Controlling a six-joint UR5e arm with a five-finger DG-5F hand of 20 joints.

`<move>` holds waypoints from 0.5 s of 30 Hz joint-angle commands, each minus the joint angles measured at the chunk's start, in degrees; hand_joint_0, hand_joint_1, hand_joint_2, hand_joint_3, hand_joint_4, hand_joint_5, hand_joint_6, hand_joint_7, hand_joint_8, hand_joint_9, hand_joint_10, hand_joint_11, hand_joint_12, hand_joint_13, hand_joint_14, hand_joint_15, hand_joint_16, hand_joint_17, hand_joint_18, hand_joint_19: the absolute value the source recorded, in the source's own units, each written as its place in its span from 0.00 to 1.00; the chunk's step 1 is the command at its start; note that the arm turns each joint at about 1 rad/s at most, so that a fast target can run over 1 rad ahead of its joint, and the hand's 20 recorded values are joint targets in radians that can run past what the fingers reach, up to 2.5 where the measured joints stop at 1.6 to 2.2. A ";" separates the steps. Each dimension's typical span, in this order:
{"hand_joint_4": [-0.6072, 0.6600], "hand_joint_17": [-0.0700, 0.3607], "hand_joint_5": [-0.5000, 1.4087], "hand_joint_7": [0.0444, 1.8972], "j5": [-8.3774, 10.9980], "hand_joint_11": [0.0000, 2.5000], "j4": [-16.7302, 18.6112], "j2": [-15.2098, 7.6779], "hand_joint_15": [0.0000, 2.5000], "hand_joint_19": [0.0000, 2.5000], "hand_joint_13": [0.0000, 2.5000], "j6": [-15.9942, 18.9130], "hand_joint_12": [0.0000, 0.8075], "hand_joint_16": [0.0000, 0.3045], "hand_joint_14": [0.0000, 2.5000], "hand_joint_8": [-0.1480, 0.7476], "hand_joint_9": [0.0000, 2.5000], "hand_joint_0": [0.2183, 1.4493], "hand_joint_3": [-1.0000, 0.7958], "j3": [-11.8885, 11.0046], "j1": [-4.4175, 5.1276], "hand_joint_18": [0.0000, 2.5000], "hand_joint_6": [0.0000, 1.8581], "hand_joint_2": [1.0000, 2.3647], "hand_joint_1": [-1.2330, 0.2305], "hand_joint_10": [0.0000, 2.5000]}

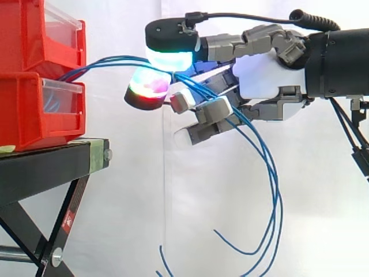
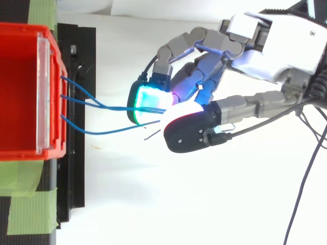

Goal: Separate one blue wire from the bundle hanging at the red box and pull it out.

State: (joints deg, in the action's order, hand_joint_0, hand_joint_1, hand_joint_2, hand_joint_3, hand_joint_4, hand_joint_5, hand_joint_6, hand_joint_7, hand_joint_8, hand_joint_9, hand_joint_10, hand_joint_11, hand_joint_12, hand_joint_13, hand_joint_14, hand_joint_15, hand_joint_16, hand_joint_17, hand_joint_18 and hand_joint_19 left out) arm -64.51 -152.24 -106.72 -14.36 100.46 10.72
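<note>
Three blue wires (image 2: pixel 117 108) leave the red box (image 1: pixel 23 115); mid-frame my hand (image 1: pixel 265 75) pinches them, I should keep only one.

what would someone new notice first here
The hand at mid-right stands out first, its glowing pads pinching blue wires. The wires run from the stacked red bins at left, pass between the pads and hang in long loops below the hand.
</note>
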 commanded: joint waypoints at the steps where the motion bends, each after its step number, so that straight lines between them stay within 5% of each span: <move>1: 0.62 0.43 0.14 0.43 0.00 0.50 0.01 -0.06 0.48 0.19 0.58 -0.23 0.50 0.17 0.01 0.57 0.42 0.40 0.38 0.00 0.00 0.31 0.50 0.01 0.24 0.00; 15: 0.64 0.42 0.14 0.44 0.00 0.49 0.01 0.03 0.48 0.18 0.57 -0.23 0.50 0.16 0.01 0.56 0.41 0.43 0.30 0.00 0.00 0.31 0.50 0.00 0.23 0.01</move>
State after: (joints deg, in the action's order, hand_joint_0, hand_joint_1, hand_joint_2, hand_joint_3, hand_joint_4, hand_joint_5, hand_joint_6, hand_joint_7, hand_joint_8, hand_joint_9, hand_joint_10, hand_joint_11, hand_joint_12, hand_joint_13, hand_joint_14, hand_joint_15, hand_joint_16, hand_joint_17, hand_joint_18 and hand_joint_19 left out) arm -64.51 -152.25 -106.71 -14.59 100.46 10.72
